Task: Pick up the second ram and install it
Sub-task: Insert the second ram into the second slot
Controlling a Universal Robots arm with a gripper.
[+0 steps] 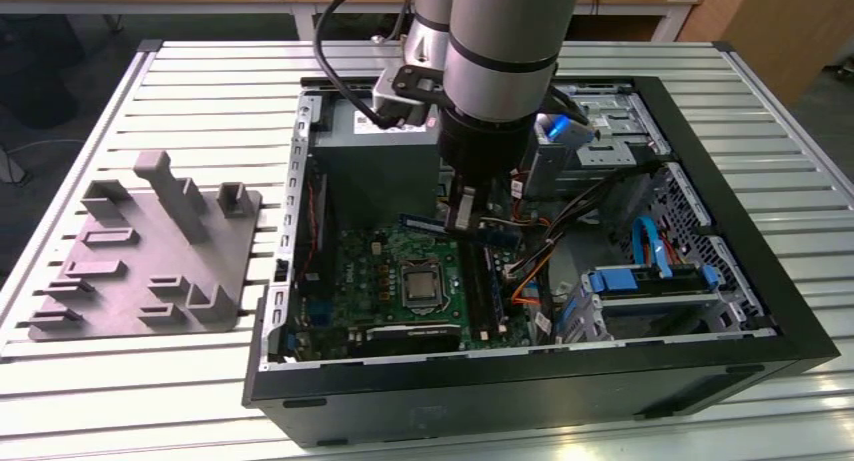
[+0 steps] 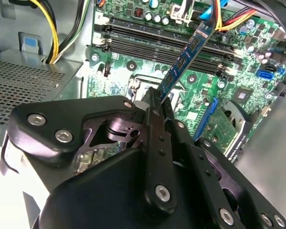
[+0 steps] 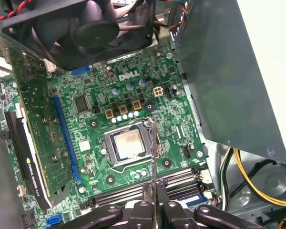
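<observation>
— What takes up most of the exterior view?
— A grey slatted metal table (image 1: 200, 81). An open black computer case (image 1: 534, 371) sits at its centre, and a grey stepped plastic fixture (image 1: 147, 271) lies at the exterior view's left.
— And inside the case?
— A large green motherboard (image 1: 380, 271). In the first wrist view it carries white printed lettering (image 3: 128, 76) near a silver square processor (image 3: 128, 143).
— Where's the second ram (image 2: 188, 55)?
— The long dark-blue circuit-board stick slants over the black memory slots (image 2: 148, 40). The black gripper (image 2: 158, 98) has clamped tight near the stick's middle. Any print on the stick is too small to make out.
</observation>
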